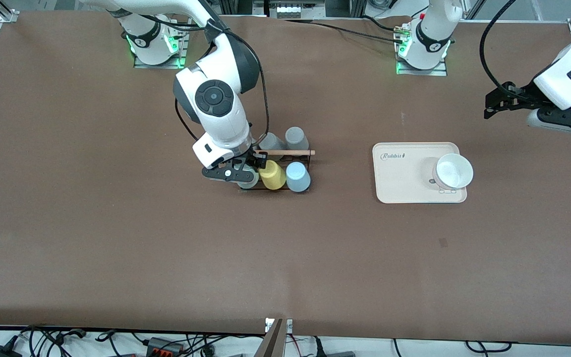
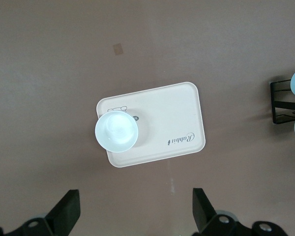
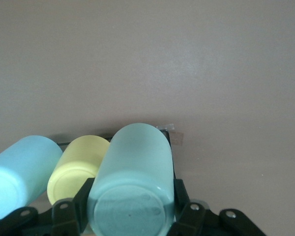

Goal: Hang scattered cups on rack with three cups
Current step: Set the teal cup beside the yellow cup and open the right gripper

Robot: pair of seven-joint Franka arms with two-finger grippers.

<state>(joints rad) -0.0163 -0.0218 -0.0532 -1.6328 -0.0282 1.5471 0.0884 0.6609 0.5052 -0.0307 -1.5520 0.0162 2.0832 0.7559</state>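
The black wire rack (image 1: 310,159) with its wooden rod (image 1: 290,152) stands mid-table. The light blue cup (image 1: 298,177) hangs on the rack's side nearer the front camera, beside a yellow cup (image 1: 271,174). My right gripper (image 1: 244,172) is at the rack's end toward the right arm, shut on the pale mint-green cup (image 3: 132,172), which lies tilted next to the yellow cup (image 3: 78,167) and the light blue cup (image 3: 19,172). In the wrist view the right gripper (image 3: 132,199) clamps the cup near its base. Whether the cup sits on a peg is hidden. My left gripper (image 1: 494,103) (image 2: 135,209) waits open and empty in the air.
Two grey cups (image 1: 295,136) (image 1: 269,143) hang on the rack's side farther from the front camera. A beige tray (image 1: 399,181) (image 2: 172,118) holding a white bowl (image 1: 454,171) (image 2: 117,131) lies toward the left arm's end. The rack's end (image 2: 282,101) shows in the left wrist view.
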